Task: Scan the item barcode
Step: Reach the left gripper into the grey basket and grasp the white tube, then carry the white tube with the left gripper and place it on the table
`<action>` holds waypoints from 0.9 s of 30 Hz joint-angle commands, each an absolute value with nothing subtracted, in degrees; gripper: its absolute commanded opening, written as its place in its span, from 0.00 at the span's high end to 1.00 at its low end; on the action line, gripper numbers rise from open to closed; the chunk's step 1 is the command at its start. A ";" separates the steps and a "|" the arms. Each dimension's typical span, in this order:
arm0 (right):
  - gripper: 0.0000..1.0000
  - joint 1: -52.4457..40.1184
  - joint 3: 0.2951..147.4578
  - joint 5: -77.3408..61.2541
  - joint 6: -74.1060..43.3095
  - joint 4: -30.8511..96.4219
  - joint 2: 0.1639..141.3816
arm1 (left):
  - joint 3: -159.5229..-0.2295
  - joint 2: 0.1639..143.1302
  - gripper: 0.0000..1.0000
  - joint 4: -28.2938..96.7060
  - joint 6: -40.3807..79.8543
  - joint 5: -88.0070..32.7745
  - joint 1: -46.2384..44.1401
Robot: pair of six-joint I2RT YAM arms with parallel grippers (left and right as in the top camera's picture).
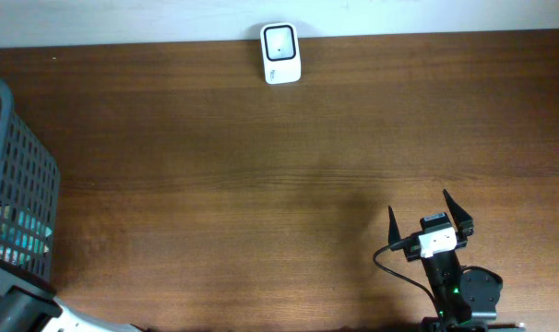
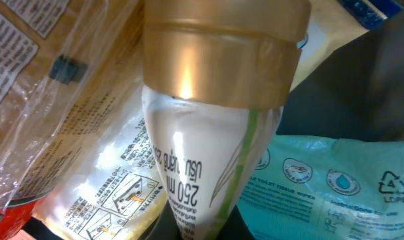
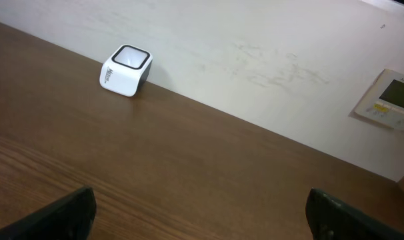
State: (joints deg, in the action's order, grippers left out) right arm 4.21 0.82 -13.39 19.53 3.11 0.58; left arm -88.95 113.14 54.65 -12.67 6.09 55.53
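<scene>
Only at left wrist: gold-capped tube [image 2: 212,133]

The gold-capped bottle [image 2: 209,167] is cut off top and bottom, and the basket [image 1: 26,184] by the overhead's left edge.

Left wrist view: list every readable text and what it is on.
"250 m…", upside down, on the white bottle.
"4" and "LDPE", at a recycling triangle, on the teal pack.
Remaining fine print, including that on the clear bag: too small or blurred to read.
</scene>
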 commanded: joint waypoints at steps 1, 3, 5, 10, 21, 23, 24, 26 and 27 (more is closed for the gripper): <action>0.01 4.54 0.32 -13.28 19.22 3.03 0.19 | -91.20 114.61 1.00 57.65 -9.69 2.76 54.92; 0.01 4.54 0.32 -13.28 19.25 3.03 0.19 | -96.60 114.17 1.00 60.51 -6.81 2.35 54.92; 0.01 4.54 0.32 -13.28 19.25 3.03 0.19 | -106.54 113.03 1.00 65.32 -4.71 -3.60 54.83; 0.01 4.54 0.32 -13.28 19.25 3.03 0.19 | -131.44 108.64 1.00 72.82 -3.20 -14.20 51.94; 0.01 4.54 0.32 -13.28 19.25 3.03 0.19 | -147.89 99.24 1.00 76.23 -3.25 -15.27 22.06; 0.01 4.54 0.32 -13.28 19.25 3.03 0.19 | -147.81 100.20 1.00 78.28 -3.25 -15.25 18.15; 0.01 4.54 0.32 -13.28 19.22 3.03 0.19 | -147.81 101.01 1.00 79.57 -3.25 -15.25 15.55; 0.01 4.54 0.32 -13.28 19.25 3.03 0.19 | -147.79 102.50 1.00 82.02 -3.25 -15.27 11.09; 0.01 4.54 0.32 -13.28 19.25 3.03 0.19 | -147.79 103.31 1.00 83.20 -3.22 -15.27 9.10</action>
